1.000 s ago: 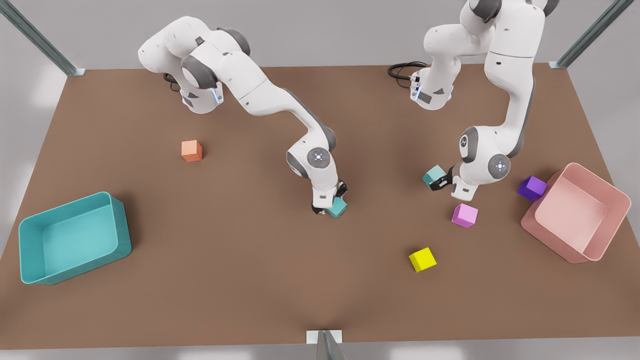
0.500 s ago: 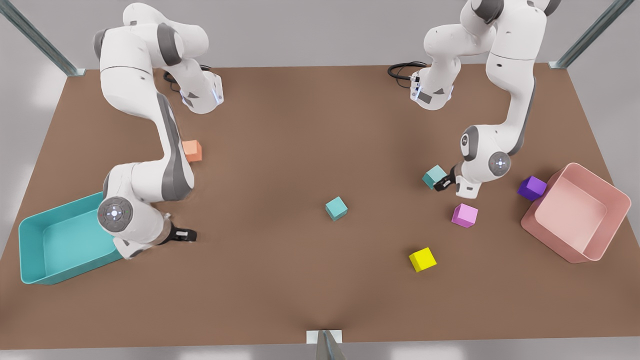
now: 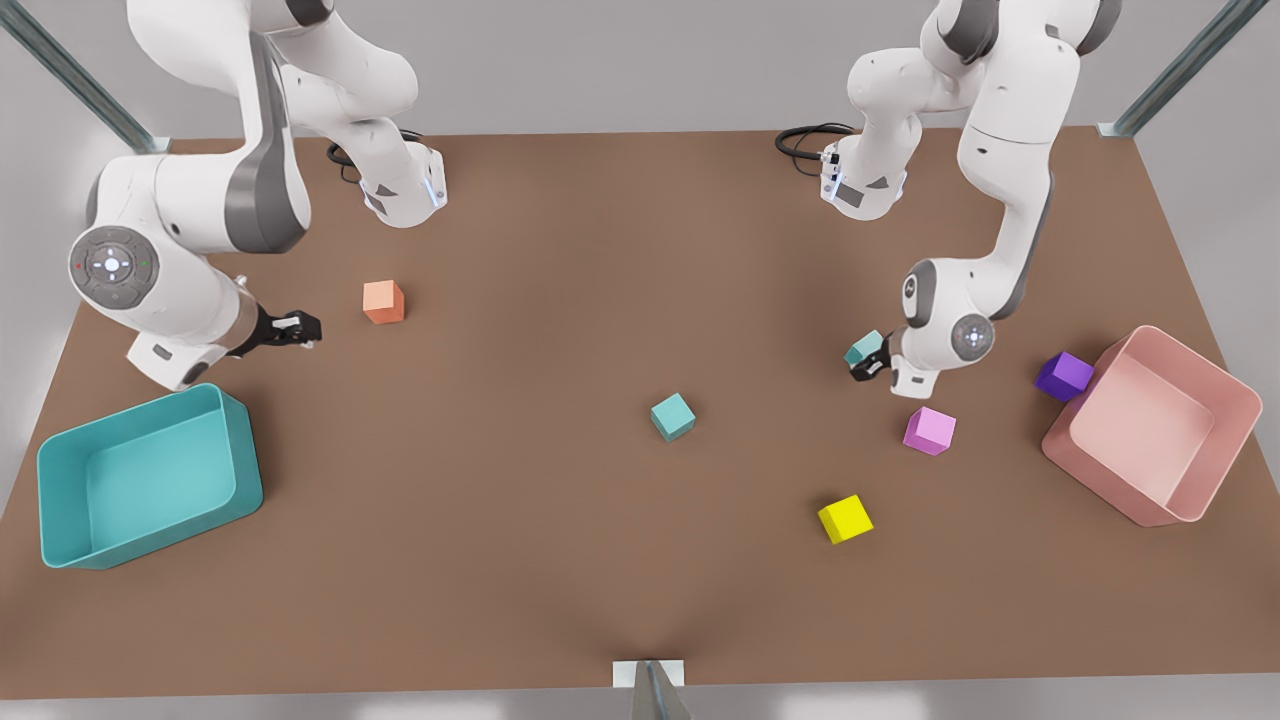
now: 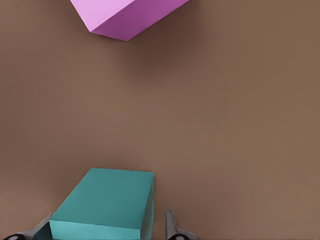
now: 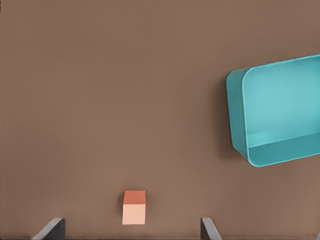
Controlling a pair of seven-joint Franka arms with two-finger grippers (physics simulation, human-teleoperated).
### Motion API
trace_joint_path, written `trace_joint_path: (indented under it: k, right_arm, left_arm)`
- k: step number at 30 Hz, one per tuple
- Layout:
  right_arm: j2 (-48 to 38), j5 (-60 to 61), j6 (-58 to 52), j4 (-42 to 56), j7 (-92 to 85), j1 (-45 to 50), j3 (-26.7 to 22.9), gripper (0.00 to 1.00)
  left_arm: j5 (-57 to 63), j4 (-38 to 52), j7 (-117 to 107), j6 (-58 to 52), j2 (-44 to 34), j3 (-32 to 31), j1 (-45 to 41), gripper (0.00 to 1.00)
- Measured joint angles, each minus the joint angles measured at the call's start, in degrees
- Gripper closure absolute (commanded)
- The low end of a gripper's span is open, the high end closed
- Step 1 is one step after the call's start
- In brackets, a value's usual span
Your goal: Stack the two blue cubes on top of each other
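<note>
Cubes on the brown desk (image 3: 560,560) number six: two teal, one orange, one pink, one yellow and one dark purple. One teal cube (image 3: 673,416) sits alone near the desk's middle, well apart from both arms. The other teal cube (image 3: 864,349) is between the fingers of the left tool (image 3: 868,362), on the front view's right; in the left wrist view this cube (image 4: 105,210) sits between the two dark fingers, which stand open around it, and it looks to be resting on the desk, though I cannot tell that for sure. The pink cube (image 3: 930,430) lies just beside that arm, and it appears in the left wrist view too (image 4: 125,17). The yellow cube (image 3: 845,519) rests nearer the front edge, and the purple cube (image 3: 1063,376) sits right against the pink bin.

Bins number two. The teal bin (image 3: 240,450) stands on the front view's left and holds nothing. The pink bin (image 3: 1215,375) stands on the front view's right, also with nothing in it.

The right tool (image 3: 292,328) hangs above the desk near the teal bin, its fingers spread wide with nothing between them. The orange cube (image 3: 383,301) lies just beyond it, seen in the right wrist view (image 5: 134,207) between the parted fingertips but farther off.
</note>
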Motion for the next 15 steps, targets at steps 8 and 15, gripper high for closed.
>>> trace_joint_path:
  k: [8, 15]
  right_arm:
    - [0.6, 1.0, -1.6, -0.1, -3.1, 0.2, 0.0, 0.00]
    - [0.5, 1.0, -2.8, 0.2, -4.3, 0.2, 0.0, 0.00]
  left_arm:
    - [0.8, 5.2, -1.7, -1.6, 0.3, -2.0, -0.3, 0.47]
    - [4.3, 29.1, -6.9, -15.0, 3.1, -19.7, -9.9, 0.47]
